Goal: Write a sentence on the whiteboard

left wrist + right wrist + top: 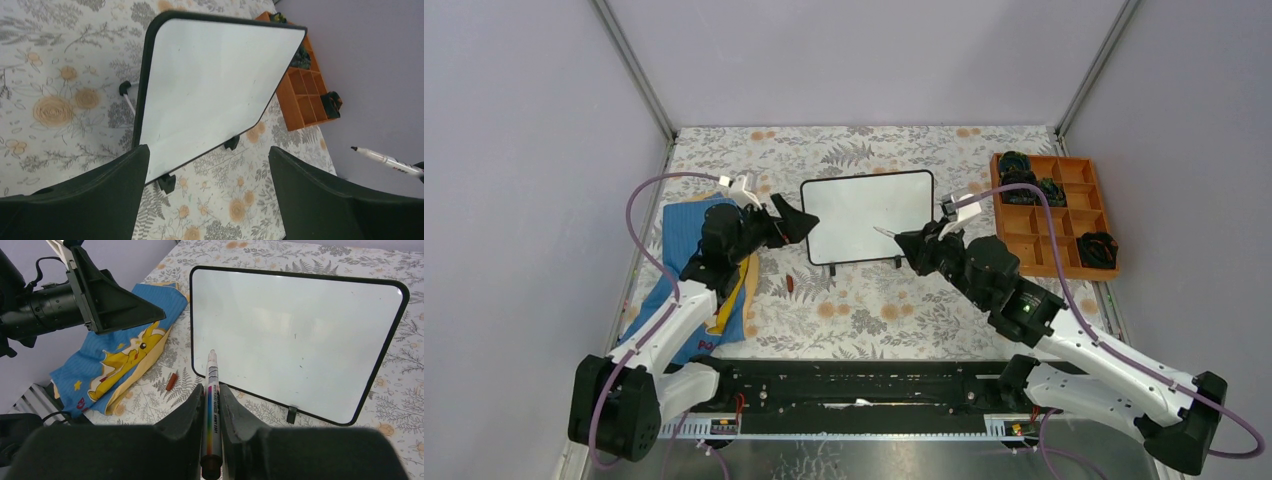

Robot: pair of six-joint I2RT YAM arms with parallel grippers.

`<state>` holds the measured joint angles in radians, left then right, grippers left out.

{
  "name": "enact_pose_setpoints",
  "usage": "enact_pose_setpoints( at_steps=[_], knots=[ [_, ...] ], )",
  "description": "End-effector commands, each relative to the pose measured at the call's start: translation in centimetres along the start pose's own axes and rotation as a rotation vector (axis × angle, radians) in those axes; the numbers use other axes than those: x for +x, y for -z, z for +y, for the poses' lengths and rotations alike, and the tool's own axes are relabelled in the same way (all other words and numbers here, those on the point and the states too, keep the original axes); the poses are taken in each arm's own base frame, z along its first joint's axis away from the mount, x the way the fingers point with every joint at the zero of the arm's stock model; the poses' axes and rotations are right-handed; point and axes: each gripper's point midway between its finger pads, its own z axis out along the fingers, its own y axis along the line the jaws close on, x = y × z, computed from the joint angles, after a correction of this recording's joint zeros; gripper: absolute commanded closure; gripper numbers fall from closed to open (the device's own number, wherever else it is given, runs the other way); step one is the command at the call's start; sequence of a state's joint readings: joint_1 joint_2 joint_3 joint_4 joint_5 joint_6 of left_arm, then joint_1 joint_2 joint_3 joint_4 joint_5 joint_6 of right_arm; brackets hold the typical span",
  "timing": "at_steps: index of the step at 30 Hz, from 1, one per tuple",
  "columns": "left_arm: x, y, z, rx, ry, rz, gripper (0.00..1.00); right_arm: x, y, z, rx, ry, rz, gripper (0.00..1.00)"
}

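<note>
The whiteboard [869, 215] stands upright on its two black feet at the table's middle. Its face bears a small dark stroke and a dot; no sentence shows on it. My right gripper [916, 247] [211, 390] is shut on a whiteboard marker [212, 372] with a rainbow-striped barrel. The marker is uncapped, its tip points at the board and stays off its face; it also shows in the left wrist view [387, 161]. My left gripper [799, 222] [208, 150] is open and empty, just left of the board's left edge.
An orange compartment tray [1054, 215] [305, 95] holding dark items sits right of the board. A blue and yellow cartoon cloth [694, 270] [120, 360] lies under the left arm. A small red-brown cap [790, 284] [171, 381] lies on the floral tablecloth near the board's left foot.
</note>
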<state>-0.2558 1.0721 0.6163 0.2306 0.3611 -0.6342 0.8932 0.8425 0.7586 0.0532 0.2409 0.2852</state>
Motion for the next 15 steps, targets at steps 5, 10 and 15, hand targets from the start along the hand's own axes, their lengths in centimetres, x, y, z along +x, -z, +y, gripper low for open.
enact_pose_setpoints(
  at_steps=[5, 10, 15],
  knots=[
    [3.7, 1.4, -2.0, -0.048, -0.160, 0.099, 0.06, -0.8, 1.0, -0.1, -0.005, 0.002, -0.043, 1.00],
    [6.0, 1.6, -1.9, -0.116, -0.195, 0.141, 0.09, -0.6, 1.5, -0.8, 0.019, -0.008, -0.056, 1.00],
    [6.7, 1.6, -1.9, -0.089, -0.163, 0.140, 0.11, 0.5, 1.5, -1.1, 0.028, -0.017, -0.029, 1.00]
  ],
)
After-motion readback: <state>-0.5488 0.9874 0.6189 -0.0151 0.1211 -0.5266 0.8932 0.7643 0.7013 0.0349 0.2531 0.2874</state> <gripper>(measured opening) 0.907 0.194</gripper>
